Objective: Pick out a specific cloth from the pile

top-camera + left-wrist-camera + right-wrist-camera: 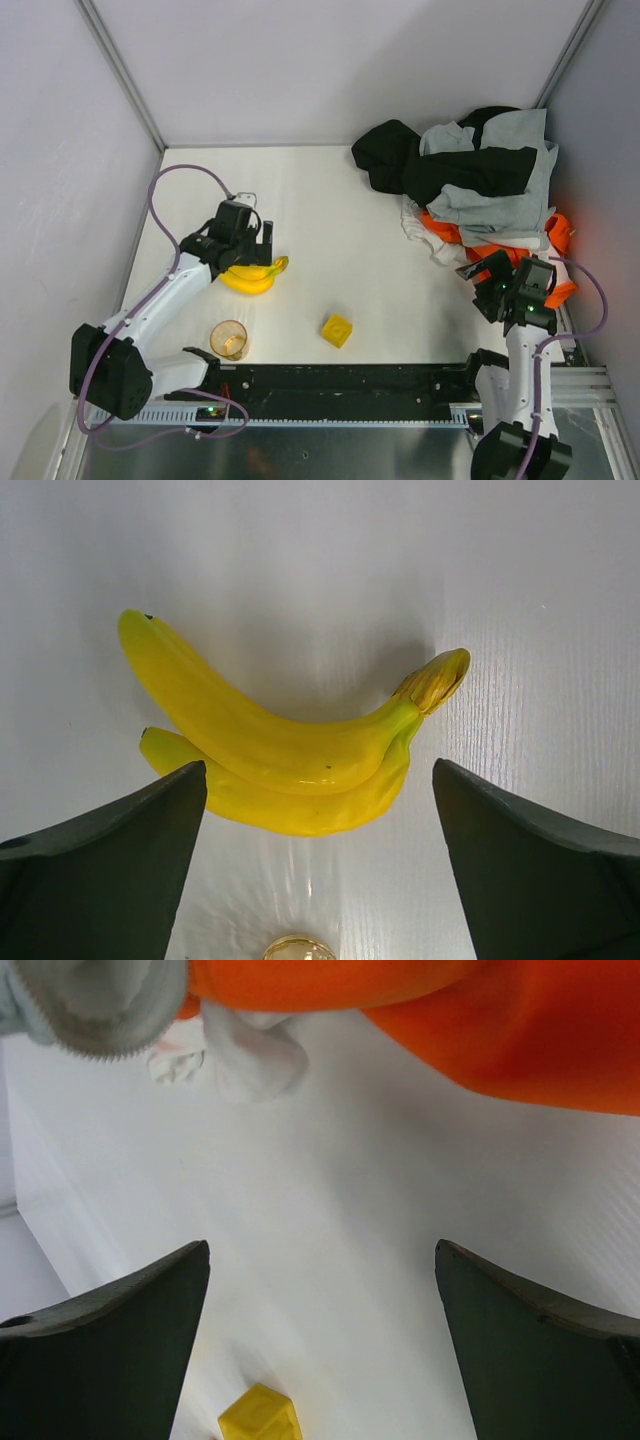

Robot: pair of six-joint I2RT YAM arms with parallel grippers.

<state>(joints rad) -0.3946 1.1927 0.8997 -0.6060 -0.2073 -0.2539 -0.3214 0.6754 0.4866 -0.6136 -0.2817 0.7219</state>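
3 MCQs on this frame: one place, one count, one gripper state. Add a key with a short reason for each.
1. Where on the table does the pile lie?
A. near left corner
B. far right corner
C. centre

2. How many bananas are in the bunch?
A. one
B. four
C. two

3. The left gripper is:
A. open
B. shut on a cup
C. shut on the bananas

Key:
1 B: the top view shows the heap against the far right walls.
2 C: the left wrist view shows two bananas joined at one stem.
3 A: the left wrist view shows its fingers wide apart, with the bananas seen through the gap.
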